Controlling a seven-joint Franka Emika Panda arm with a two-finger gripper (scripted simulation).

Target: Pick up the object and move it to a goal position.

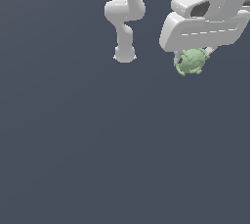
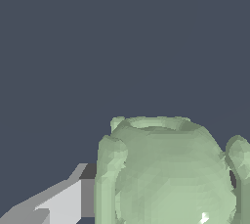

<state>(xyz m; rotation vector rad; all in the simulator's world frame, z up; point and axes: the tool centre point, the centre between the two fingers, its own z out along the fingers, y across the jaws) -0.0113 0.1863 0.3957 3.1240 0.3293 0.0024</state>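
**Dark ground, green lump held aloft**

Slate-grey ground (image 1: pixel 97 159) fills nearly everything we see, flat and unmarked, with no edge or horizon in either view.

Nearest to us in the exterior view is the white gripper (image 1: pixel 193 60), large in the upper part of the exterior view's right. Its broad hand body lies roughly level, tilted a little, with a dark recess on its upper link. Beneath it sits the object (image 1: pixel 190 61), a pale green roundish lump with small knobs around its rim, tucked tight against the underside of the hand. It is clearly narrower than the hand above it. We see a short light finger (image 1: pixel 209 51) poking out just beside the lump on the exterior view's right; the other finger shows at the green shape's left side.

From the wrist view we look along the hand at the object (image 2: pixel 168 174), which fills the lower part of the picture, knobs standing out at its sides. One grey-white finger (image 2: pixel 58 203) presses against its flank, touching it. We read the claw as clenched on the lump, gripping it from both sides.

Farther back, in the exterior view, we see the arm's rear links (image 1: pixel 125 12) curving down to the rounded base (image 1: pixel 124 54), resting on the ground, well apart from the hand.
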